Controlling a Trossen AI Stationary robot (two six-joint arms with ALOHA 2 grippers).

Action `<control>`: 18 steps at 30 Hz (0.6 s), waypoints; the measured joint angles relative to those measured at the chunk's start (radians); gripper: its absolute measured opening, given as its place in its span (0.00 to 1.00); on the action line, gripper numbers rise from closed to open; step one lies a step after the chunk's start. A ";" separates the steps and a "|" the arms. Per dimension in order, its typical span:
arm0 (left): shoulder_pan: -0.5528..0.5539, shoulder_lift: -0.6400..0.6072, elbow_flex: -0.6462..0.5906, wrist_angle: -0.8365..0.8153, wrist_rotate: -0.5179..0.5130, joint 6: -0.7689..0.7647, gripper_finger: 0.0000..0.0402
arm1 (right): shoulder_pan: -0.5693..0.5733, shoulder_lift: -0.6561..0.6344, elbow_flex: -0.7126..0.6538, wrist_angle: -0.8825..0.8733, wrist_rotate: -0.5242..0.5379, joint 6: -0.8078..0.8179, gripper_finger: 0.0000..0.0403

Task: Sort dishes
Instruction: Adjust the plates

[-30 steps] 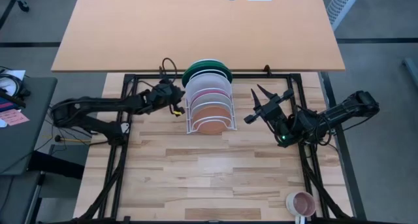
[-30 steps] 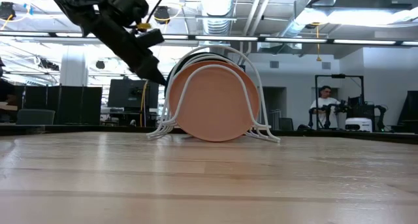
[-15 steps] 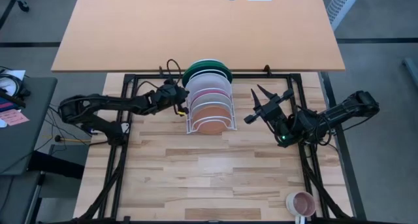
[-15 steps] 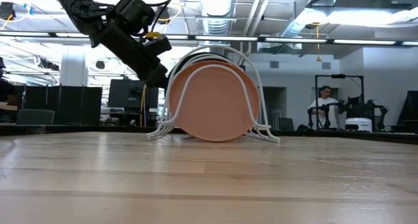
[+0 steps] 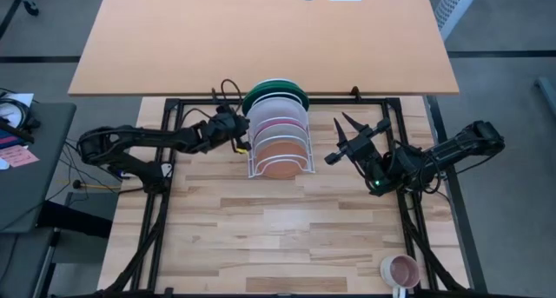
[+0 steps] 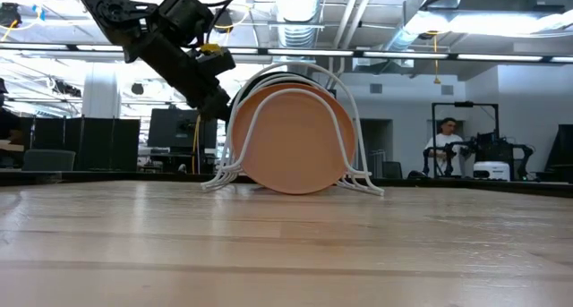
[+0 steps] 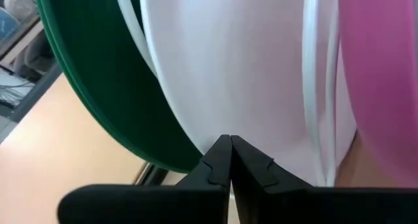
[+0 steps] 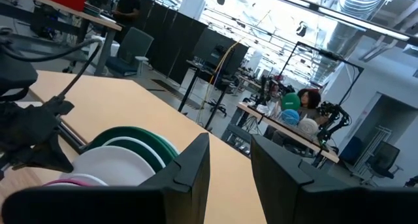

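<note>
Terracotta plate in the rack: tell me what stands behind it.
Behind the terracotta plate stand the pink plate, white plate and green plate, all upright in the wire rack. Each hides most of the next.

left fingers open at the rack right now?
No, the left gripper's fingers are pressed together at their tips, right in front of the white plate in the wire rack.

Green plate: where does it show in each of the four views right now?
High view: green plate at the rack's far end, top centre.
Low view: hidden behind the brown plate.
Left wrist view: upper left, beside the white plate.
Right wrist view: lower left.
Shared landmark: the white plate next to it.
</note>
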 joint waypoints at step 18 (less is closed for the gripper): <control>-0.088 0.000 0.000 -0.054 -0.199 0.050 0.00 | 0.005 0.000 0.000 0.000 0.000 -0.016 0.29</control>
